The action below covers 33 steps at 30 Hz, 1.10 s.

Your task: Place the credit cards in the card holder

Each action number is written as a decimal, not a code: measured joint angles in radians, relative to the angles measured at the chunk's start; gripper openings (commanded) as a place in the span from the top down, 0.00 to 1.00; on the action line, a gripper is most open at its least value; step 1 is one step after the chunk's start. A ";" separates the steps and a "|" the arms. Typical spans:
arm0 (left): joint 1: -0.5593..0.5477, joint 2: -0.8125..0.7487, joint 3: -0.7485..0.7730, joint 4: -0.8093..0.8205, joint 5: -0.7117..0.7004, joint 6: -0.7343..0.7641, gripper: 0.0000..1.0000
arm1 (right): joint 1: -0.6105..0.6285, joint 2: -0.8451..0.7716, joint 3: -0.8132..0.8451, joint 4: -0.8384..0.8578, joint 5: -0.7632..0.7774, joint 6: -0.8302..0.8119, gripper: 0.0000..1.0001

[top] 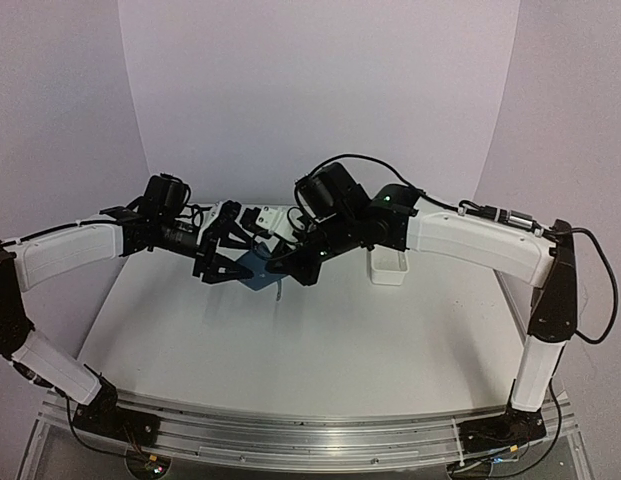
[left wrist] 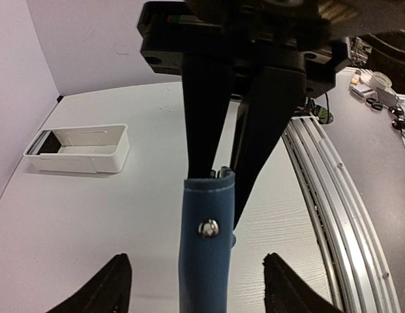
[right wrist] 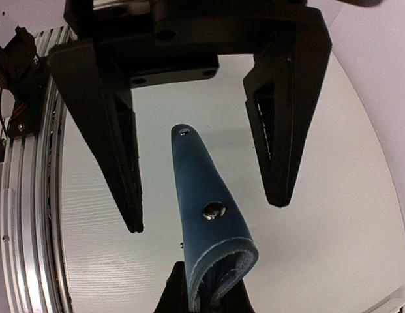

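1. In the top view the light is soft and even, coming from overhead, with a lilac cast on the walls; the worktop [top: 330, 350] reads bright white.
2. Beneath the left hand [top: 228, 250] and the right hand [top: 278, 266] lie only faint, diffuse shadows with no hard edges.
3. Both hands are black and render dark, with little surface detail.
4. From the left wrist, the card holder [left wrist: 205, 261] just ahead of the hand is sharp, and its snap stud [left wrist: 208, 227] carries a small glint.
5. The rail [left wrist: 332, 195] to the right of that hand bows, showing wide-lens distortion.
6. From the right wrist, the card holder's edge nearest the hand looks slightly soft, and the fingers beyond it are dark silhouettes against the pale worktop.
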 measured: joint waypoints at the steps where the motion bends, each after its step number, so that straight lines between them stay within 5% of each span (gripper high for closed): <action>1: -0.008 0.005 0.003 -0.007 0.001 0.007 0.47 | 0.009 0.006 0.012 -0.019 0.008 -0.016 1.00; 8: -0.025 0.020 0.013 -0.047 0.003 0.022 0.94 | 0.019 0.012 0.057 -0.079 0.034 -0.070 1.00; 11: -0.029 0.020 0.018 -0.057 -0.001 0.033 1.00 | 0.019 0.019 0.077 -0.106 0.028 -0.065 0.97; 15: -0.027 0.020 0.013 -0.037 -0.001 -0.051 1.00 | 0.013 0.029 0.094 -0.119 0.020 -0.040 0.49; 21: 0.037 0.034 -0.155 0.329 -0.038 -0.631 1.00 | -0.088 0.014 0.048 -0.008 -0.059 0.184 0.15; 26: 0.037 0.128 -0.351 0.641 -0.205 -1.170 1.00 | -0.227 -0.033 -0.159 0.093 -0.038 0.530 0.18; 33: -0.097 0.316 -0.440 0.860 -0.380 -1.565 1.00 | -0.215 -0.025 -0.375 0.129 -0.062 0.891 0.32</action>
